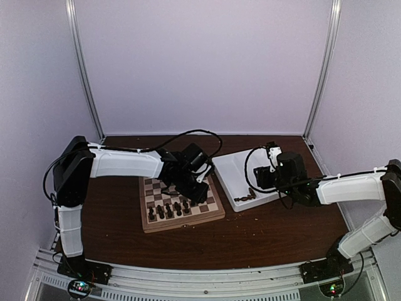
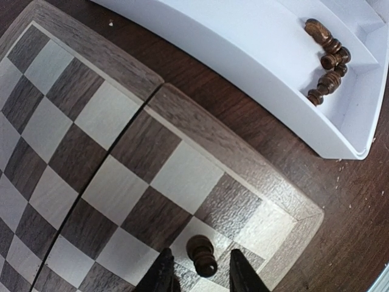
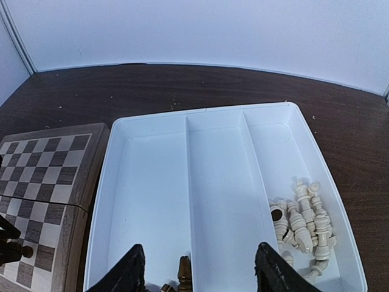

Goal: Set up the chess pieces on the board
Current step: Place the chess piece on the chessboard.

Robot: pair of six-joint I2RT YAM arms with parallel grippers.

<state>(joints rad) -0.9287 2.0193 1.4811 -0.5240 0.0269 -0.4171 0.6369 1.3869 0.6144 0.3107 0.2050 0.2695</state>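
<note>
Pieces point(image 1: 169, 210) crowd board point(image 1: 182, 224) near rows; far squares free.

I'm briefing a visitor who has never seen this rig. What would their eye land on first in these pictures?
Probably the left gripper low over the board near one corner, jaws apart around a single dark chess piece standing there, with more dark pieces lined up on the near rows. Then the white tray beside it, cream pieces heaped in one outer compartment.

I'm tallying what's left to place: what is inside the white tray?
The tray holds a few dark pieces in the compartment nearest the board, and a heap of cream pieces in the farthest one. Anything beneath the heaps is hidden.
</note>
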